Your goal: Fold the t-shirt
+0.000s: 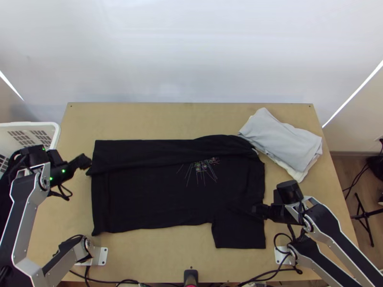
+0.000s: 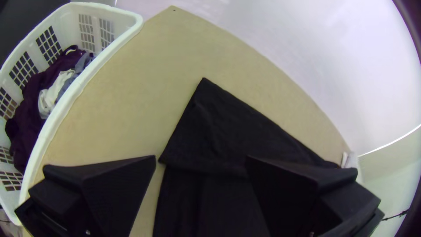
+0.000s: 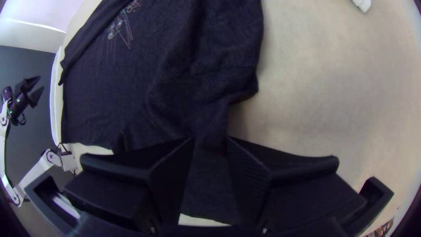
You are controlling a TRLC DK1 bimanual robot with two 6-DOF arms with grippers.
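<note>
The black t-shirt (image 1: 143,196), with a small coloured line design (image 1: 201,166), lies across the table (image 1: 143,119), far side folded over, the left gripper (image 1: 86,161) wide open beside it, the right gripper's (image 1: 259,210) 2 fingers slightly apart at the near sleeve (image 1: 239,234).

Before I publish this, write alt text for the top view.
Black T-shirt on a light wooden table, its far side folded over; left gripper beside its left end, right gripper at its near sleeve; grey cloth at far right, white basket at left.
</note>
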